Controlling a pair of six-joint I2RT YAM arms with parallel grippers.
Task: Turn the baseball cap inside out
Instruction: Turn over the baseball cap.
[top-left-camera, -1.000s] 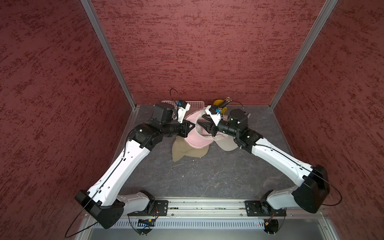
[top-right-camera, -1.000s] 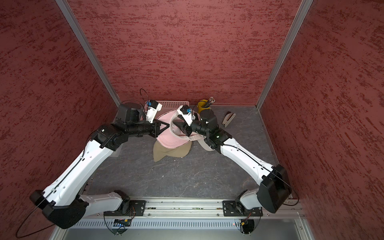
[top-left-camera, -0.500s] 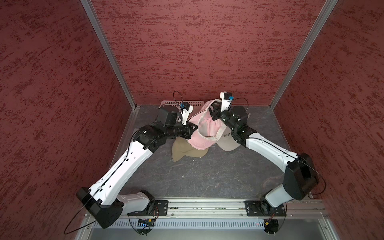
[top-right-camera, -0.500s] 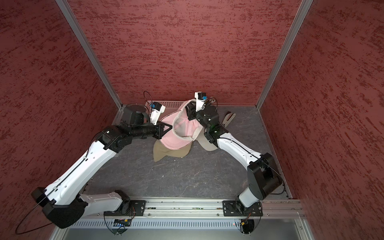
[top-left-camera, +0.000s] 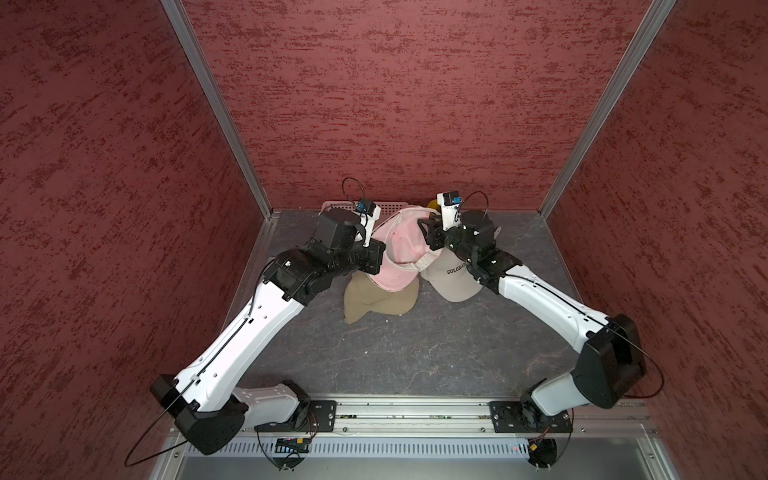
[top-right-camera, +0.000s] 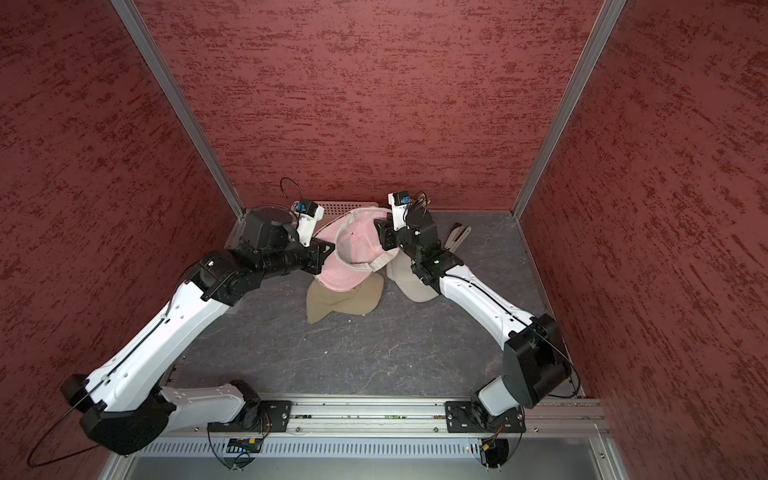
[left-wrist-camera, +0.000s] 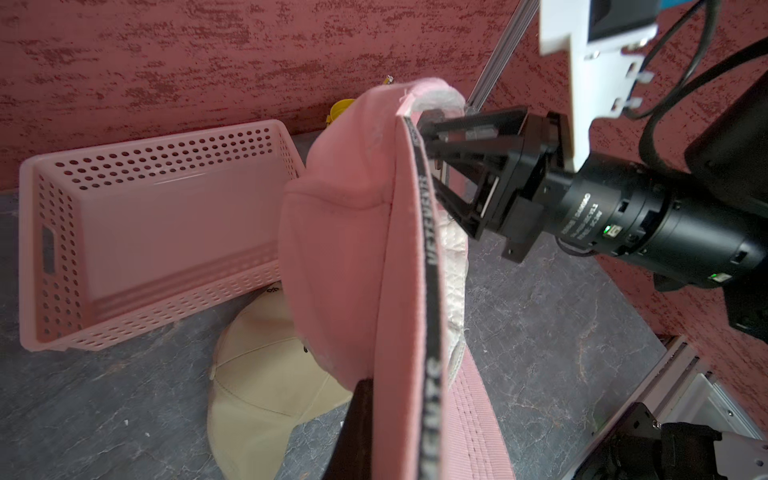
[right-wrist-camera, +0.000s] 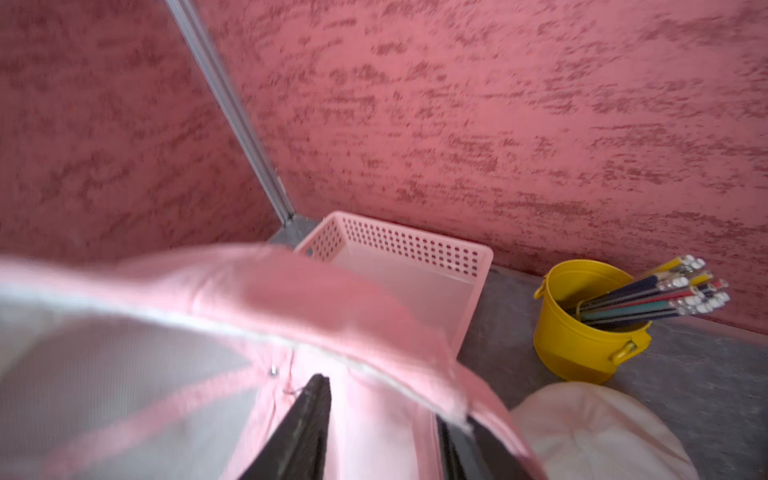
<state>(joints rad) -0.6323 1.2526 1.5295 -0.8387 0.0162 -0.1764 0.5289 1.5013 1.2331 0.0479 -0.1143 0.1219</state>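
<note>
Top views both show the pink cap (top-left-camera: 401, 249) aloft at centre frame. Left wrist: left gripper (left-wrist-camera: 370, 401) clamps its rim, lower centre, and should hold firm. Right wrist: right gripper (right-wrist-camera: 378, 401), jaws part-open inside the crown, should push through.

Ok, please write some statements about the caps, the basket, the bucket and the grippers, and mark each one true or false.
1. The pink cap is held up off the table, between the left gripper and the right gripper. True.
2. The left gripper is open. False: it is shut on the pink cap's edge.
3. The basket holds a cap. False: it is empty.
4. The bucket holds pencils. True.
5. Only one other cap lies on the table. False: two do, a tan cap and a beige cap.
</note>
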